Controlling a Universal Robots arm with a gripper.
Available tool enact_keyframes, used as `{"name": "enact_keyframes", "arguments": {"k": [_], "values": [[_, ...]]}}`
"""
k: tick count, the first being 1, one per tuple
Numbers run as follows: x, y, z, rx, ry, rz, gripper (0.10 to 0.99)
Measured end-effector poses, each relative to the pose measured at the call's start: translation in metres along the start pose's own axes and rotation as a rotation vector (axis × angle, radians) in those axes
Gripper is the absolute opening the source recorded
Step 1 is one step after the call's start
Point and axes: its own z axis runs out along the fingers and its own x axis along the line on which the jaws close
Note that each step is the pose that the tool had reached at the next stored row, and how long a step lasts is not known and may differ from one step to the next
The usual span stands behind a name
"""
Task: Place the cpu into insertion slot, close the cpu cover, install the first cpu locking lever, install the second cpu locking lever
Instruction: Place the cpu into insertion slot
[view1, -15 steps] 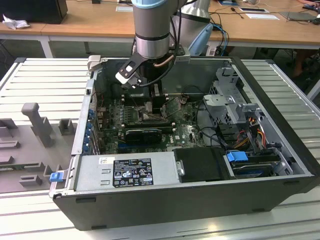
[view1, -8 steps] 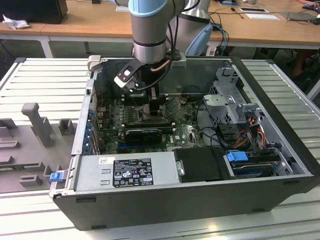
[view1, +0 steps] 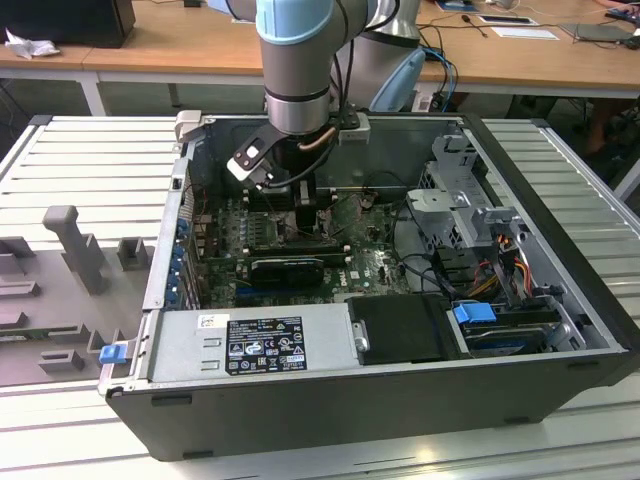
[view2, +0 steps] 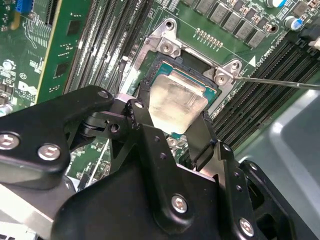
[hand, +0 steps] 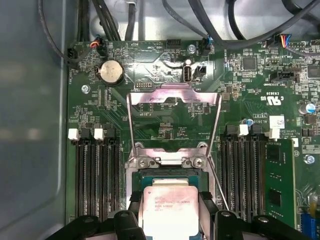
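The cpu, a small square chip with a pale silvery top, sits between my gripper's black fingers, right over the insertion slot on the green motherboard. In the first wrist view the cpu covers most of the slot, with my gripper shut on its two sides. The cpu cover, a grey metal frame, stands swung open beyond the slot. A thin locking lever sticks up beside the slot and also shows as a rod. In the exterior view the gripper reaches down into the open computer case.
Black memory slots flank the slot on both sides. A long black card, a power supply, a drive cage and loose cables fill the case. Its metal walls stand close around.
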Motion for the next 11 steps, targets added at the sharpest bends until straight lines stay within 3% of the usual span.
{"name": "enact_keyframes", "arguments": {"k": [11], "values": [[-0.0001,0.0004,0.0069,0.0,-0.0004,0.0,0.529]]}}
